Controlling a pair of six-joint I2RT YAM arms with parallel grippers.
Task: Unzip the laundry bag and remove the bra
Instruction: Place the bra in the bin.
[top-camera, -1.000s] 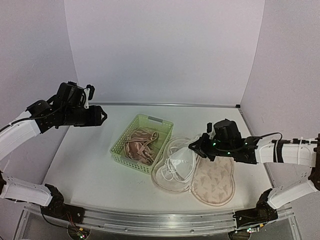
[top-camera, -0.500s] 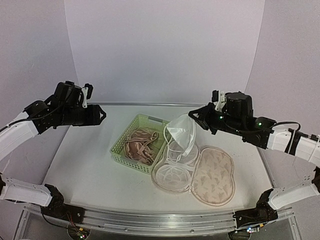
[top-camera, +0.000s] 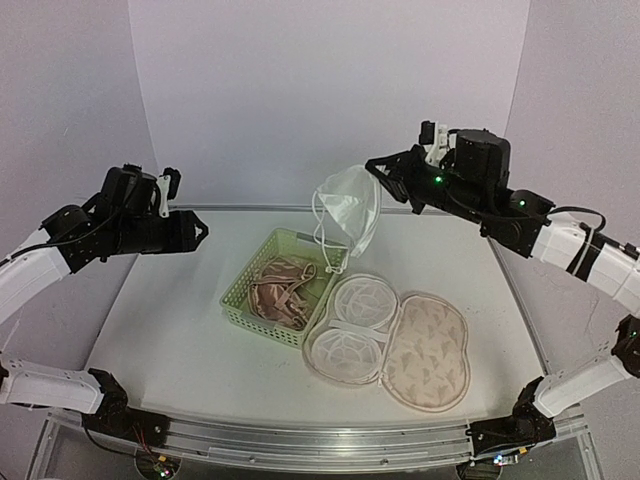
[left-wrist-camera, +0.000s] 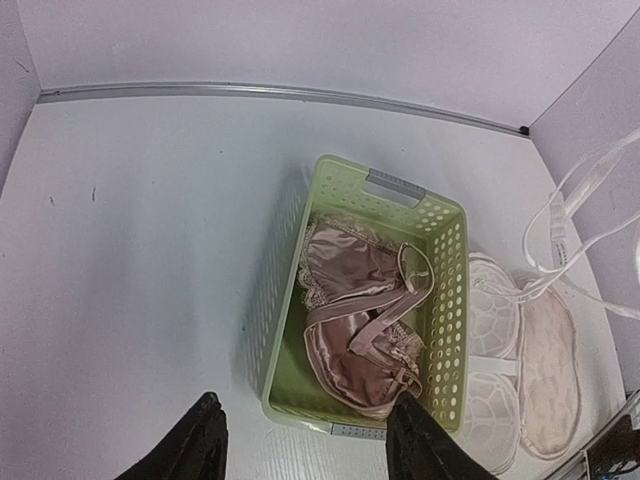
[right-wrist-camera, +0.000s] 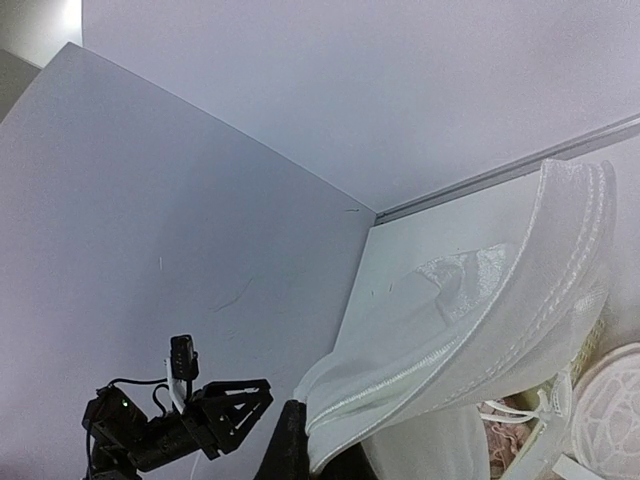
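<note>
A white desk (top-camera: 170, 330) seen from above, with a robot arm at each side. The right gripper (top-camera: 378, 172) is raised high over the far side of the desk, closed on the edge of a white bra (top-camera: 348, 208). The bra hangs in the air from the gripper, its straps dangling above the far right corner of a light green basket (top-camera: 240, 290). A pink bra (top-camera: 280, 292) lies inside the basket. Just right of the basket, the laundry bag (top-camera: 425, 355) lies unzipped and spread flat on the desk. The half by the basket shows two round white lattice cups, and the other half is beige with small motifs. The left gripper (top-camera: 203, 232) hovers at the left above the desk, fingers wide apart, holding nothing.
</note>
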